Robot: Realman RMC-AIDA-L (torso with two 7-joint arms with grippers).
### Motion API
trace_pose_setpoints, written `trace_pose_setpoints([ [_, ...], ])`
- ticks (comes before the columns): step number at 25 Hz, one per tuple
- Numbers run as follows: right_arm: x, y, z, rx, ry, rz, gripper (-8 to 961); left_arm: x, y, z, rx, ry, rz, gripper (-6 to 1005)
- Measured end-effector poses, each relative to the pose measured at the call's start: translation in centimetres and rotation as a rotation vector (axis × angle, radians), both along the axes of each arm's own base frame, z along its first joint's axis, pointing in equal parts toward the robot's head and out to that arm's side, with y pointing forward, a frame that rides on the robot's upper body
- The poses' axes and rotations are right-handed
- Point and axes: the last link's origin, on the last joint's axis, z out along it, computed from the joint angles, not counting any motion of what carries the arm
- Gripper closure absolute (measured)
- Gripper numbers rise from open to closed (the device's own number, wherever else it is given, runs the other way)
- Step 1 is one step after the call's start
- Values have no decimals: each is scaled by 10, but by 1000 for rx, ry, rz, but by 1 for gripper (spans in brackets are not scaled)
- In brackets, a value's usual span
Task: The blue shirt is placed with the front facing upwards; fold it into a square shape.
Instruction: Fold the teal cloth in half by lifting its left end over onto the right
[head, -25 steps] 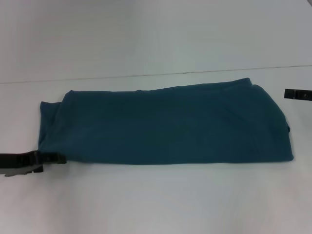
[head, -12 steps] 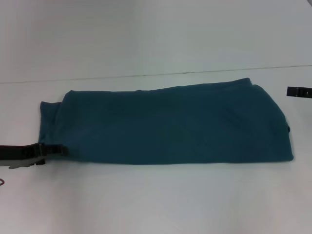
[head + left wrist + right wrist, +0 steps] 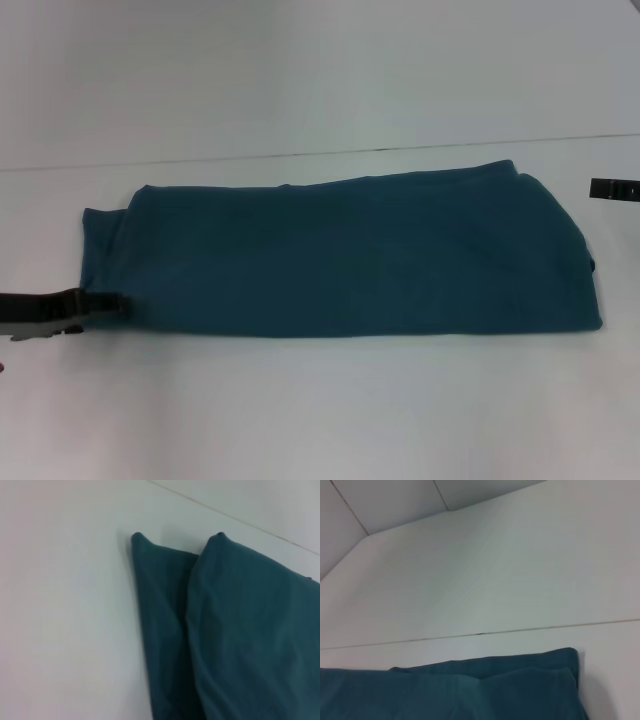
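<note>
Blue shirt (image 3: pixel 350 255) lies folded into a long band across the middle of the head view, plain teal side up, flat on the white surface (image 3: pixel 320 410). Left claw (image 3: pixel 100 303) enters low at the left edge of the frame, its tip at the shirt's lower-left corner; released or clenched, cannot tell. Right claw (image 3: pixel 612 188) shows at the right edge, apart from the shirt; state cannot be told.
</note>
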Motion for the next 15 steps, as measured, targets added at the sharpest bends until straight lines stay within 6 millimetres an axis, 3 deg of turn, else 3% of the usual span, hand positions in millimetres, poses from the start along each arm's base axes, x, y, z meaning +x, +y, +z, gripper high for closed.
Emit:
trace_pose_setpoints([
  [15, 0, 0, 0, -1, -1, -1, 48, 13, 13, -2, 6, 9, -35, 168],
])
